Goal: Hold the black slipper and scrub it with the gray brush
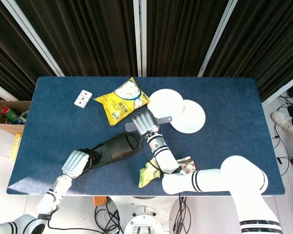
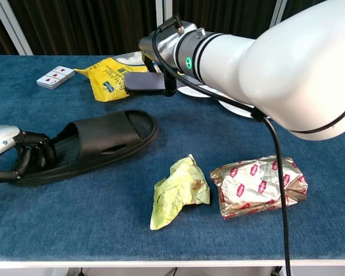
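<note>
The tabletop (image 2: 57,230) is wearing a dark blue cloth cover, kinda fuzzy and matt, like felt. The black slipper (image 2: 92,144) is looking like matt rubber or foam, smooth with only a faint sheen on the strap. The gray brush (image 2: 145,82) is showing a smooth matt plastic back. The left robot hand (image 2: 11,154) is sporting a silvery satin shell with black fingers, and the right robot hand (image 1: 142,121) is looking the same. The right arm (image 2: 264,57) is shining glossy white plastic with black bands. The gold wrapper (image 2: 259,185) is glinting like crinkled foil, and the yellow-green wrapper (image 2: 181,190) is looking crumpled and duller. The yellow snack bag (image 1: 121,101) is looking glossy, and the white plates (image 1: 178,111) smooth.
</note>
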Controlling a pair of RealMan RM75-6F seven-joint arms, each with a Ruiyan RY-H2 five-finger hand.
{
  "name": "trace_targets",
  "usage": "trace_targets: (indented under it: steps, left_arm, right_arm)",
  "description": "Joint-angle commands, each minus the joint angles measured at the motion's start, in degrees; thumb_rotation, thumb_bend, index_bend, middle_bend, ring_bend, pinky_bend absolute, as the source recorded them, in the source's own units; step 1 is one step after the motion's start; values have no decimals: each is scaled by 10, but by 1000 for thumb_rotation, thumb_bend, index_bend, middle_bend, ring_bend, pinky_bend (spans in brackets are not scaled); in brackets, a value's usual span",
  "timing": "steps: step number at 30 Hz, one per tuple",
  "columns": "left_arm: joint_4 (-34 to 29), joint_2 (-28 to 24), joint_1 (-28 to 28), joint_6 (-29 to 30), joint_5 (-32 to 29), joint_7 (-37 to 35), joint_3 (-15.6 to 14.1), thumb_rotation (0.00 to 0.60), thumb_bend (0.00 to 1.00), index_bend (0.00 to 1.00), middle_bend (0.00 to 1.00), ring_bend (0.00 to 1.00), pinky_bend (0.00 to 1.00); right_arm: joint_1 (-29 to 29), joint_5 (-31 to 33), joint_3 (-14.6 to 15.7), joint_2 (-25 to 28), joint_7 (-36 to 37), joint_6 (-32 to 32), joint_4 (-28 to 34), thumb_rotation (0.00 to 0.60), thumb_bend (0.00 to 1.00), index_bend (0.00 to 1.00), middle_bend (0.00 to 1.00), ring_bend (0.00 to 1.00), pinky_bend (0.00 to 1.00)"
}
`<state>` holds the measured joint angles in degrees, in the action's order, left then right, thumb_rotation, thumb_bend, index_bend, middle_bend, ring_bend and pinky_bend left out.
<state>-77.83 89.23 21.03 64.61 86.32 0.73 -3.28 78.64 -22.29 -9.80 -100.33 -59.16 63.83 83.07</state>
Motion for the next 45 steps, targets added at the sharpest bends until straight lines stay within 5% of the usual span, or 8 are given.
trace_targets:
  steps: [1,10,19,26,37,45]
  left_arm:
    - [1,1,0,4,3,1,0,600,837,434,503,384,486]
    - [1,-3,-16,122,69,-51,15,600,734,335,282,353,496]
    - [-7,-22,-47,232,72,-52,56,600,526,155,231,245,371]
    - [-3,-29,-61,242,54,-69,63,600,299,141,228,229,338]
    - [10,-27,-58,227,58,-79,56,600,289,142,236,229,337]
    - [16,-27,-60,221,54,-86,55,600,288,142,236,229,336]
  right_arm:
    - [-39,-40,13,55,22,29,75,600,625,906,654,635,783]
    - [-139,-151,99,193,66,78,251,600,619,905,653,634,783]
    - [-220,-154,169,260,114,58,281,600,617,905,655,634,783]
    - [-244,-119,182,265,120,18,252,600,613,868,638,633,782]
    - [-202,36,161,250,27,0,252,600,613,794,601,633,782]
    - [-191,65,153,226,4,8,236,600,604,744,559,615,748]
